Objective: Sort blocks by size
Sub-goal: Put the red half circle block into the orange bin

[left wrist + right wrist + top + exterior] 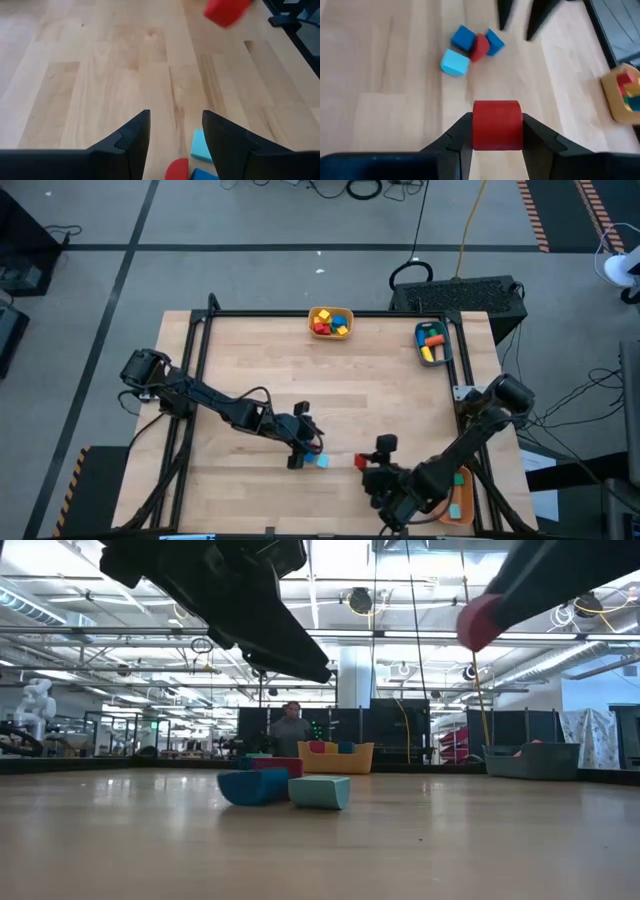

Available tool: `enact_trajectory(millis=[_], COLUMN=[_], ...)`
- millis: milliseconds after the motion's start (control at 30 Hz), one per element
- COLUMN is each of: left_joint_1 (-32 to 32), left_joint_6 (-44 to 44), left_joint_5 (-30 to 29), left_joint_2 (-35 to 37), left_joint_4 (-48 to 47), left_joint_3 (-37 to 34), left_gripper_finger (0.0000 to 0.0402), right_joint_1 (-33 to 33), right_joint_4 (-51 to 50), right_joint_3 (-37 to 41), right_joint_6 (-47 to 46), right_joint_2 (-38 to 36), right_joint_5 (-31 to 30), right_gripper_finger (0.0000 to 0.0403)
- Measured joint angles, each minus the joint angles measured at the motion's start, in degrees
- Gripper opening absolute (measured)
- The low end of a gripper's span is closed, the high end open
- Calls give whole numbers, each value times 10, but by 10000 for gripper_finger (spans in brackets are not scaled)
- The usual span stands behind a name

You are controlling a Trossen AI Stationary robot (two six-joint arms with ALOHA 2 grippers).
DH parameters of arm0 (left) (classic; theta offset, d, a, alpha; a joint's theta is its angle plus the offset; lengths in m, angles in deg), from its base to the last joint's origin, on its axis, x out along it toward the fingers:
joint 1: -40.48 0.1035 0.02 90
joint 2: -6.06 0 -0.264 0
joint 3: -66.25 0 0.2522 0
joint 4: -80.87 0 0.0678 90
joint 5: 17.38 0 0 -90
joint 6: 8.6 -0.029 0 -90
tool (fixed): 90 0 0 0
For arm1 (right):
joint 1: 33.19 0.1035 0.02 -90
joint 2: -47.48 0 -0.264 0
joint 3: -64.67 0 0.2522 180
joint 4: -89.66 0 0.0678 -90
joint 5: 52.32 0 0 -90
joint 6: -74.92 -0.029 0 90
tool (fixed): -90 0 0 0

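My right gripper is shut on a red block and holds it above the table near the front, right of centre. The low view shows this block high above the wood. To its left, a small cluster lies flat on the table: a cyan block, two blue blocks and a red one. My left gripper stands open just above and beside this cluster. Bare wood and part of the cluster show between its fingers. My right gripper pinches the red block between its two fingers, one on each of two opposite sides. The fingers slant down from the table's near right. The block is lifted clear of the table and sits level in the hold.
A yellow bin with several coloured blocks stands at the far edge, centre. A teal bin with blocks is at the far right. An orange bin sits at the near right, partly under my right arm. A person stands beyond the table.
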Motion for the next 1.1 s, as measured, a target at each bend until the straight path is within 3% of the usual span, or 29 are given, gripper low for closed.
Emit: enact_trajectory(millis=[533,900,1100], left_joint_1=[0,0,0], left_joint_6=[15,15,16], left_joint_5=[-19,-26,-59], left_joint_2=[0,0,0], left_joint_4=[-2,-20,-56], left_joint_3=[0,0,0], left_gripper_finger=[183,183,183], right_joint_1=[64,95,108], right_joint_4=[-202,-249,-272], right_joint_3=[0,0,0], right_joint_6=[-197,-291,-343], right_joint_2=[-48,-48,-48], right_joint_5=[7,161,237], right_gripper_finger=[117,116,116])
